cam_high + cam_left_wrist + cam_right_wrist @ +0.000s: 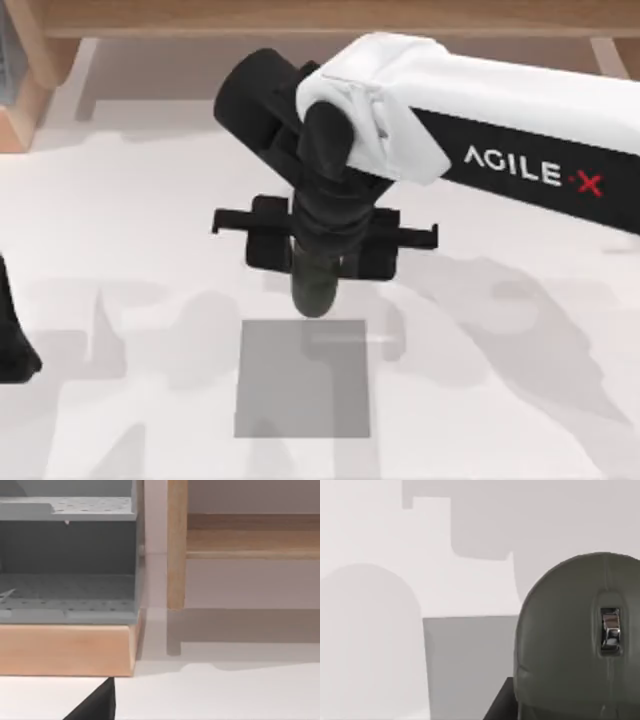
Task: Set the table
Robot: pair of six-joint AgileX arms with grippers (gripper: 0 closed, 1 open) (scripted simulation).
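My right gripper (318,262) hangs over the middle of the white table (520,400), shut on a dark grey computer mouse (316,288). The mouse is held above the far edge of a small grey square pad (300,400). In the right wrist view the mouse (575,640) shows close up with its metal scroll wheel, and the pad (465,665) lies below it on the table (365,540). My left arm (12,345) rests parked at the table's left edge.
A light-brown wooden frame (300,15) runs along the back of the table. In the left wrist view a grey perforated rack (65,555) sits on a wooden base (65,650) beside a wooden post (176,545).
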